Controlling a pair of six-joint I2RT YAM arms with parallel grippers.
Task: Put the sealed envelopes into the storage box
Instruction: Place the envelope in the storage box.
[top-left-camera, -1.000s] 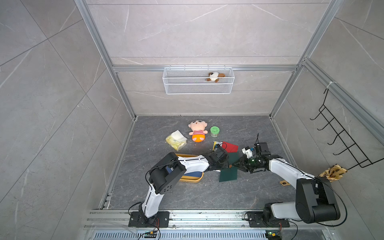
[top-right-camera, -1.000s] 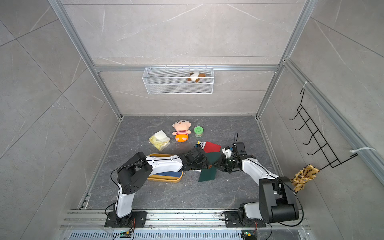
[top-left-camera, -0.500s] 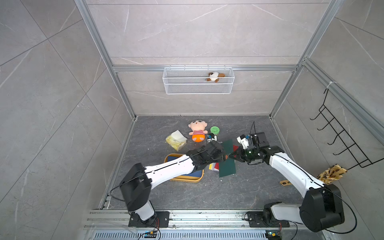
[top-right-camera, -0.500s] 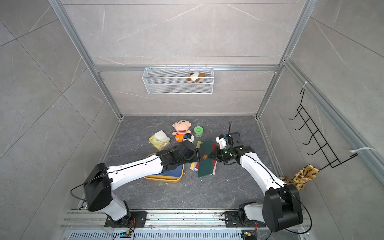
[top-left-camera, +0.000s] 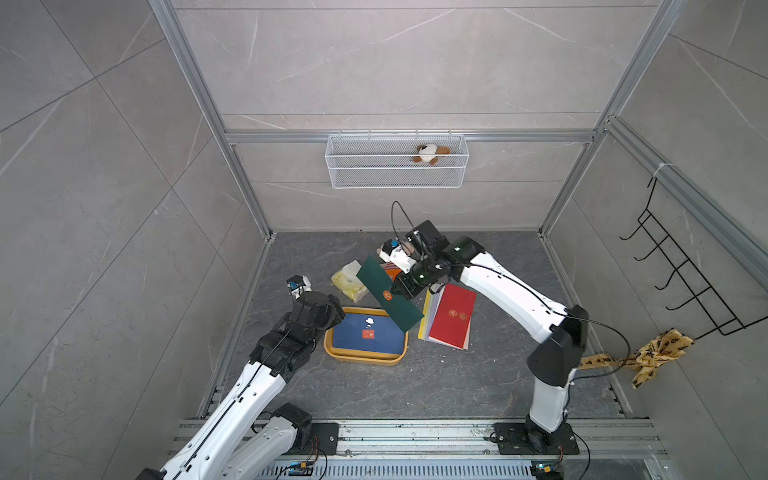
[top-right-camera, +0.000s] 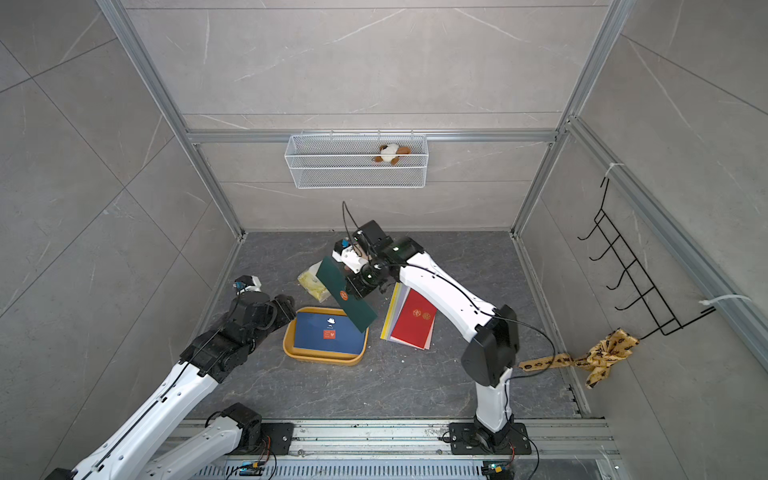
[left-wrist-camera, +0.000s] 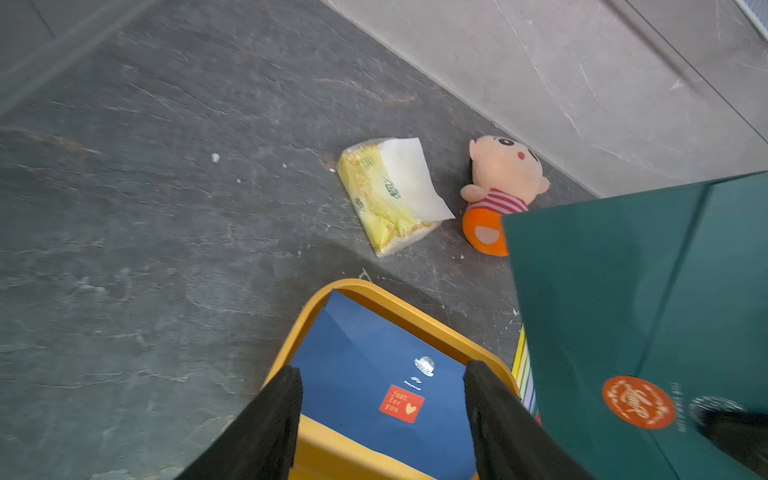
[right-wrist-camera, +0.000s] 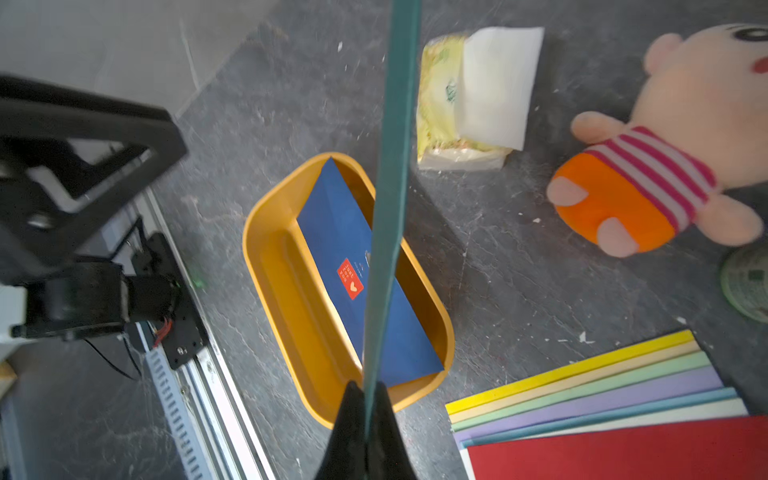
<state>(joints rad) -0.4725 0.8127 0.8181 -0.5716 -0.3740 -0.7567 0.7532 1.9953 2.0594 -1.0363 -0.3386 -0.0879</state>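
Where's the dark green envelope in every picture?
In a top view: green envelope, middle, overlapping the storage box's corner.
In a top view: same place.
Left wrist: big, orange seal showing.
Right wrist: thin edge-on stripe.
Shared landmark: the storage box.

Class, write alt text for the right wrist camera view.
The right claw pinches a green envelope edge-on in front of the storage box, which holds a navy envelope. A fanned envelope stack, tissue pack and plush doll lie nearby.

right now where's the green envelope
In both top views the green envelope hangs in the right gripper over the far right corner of the storage box.
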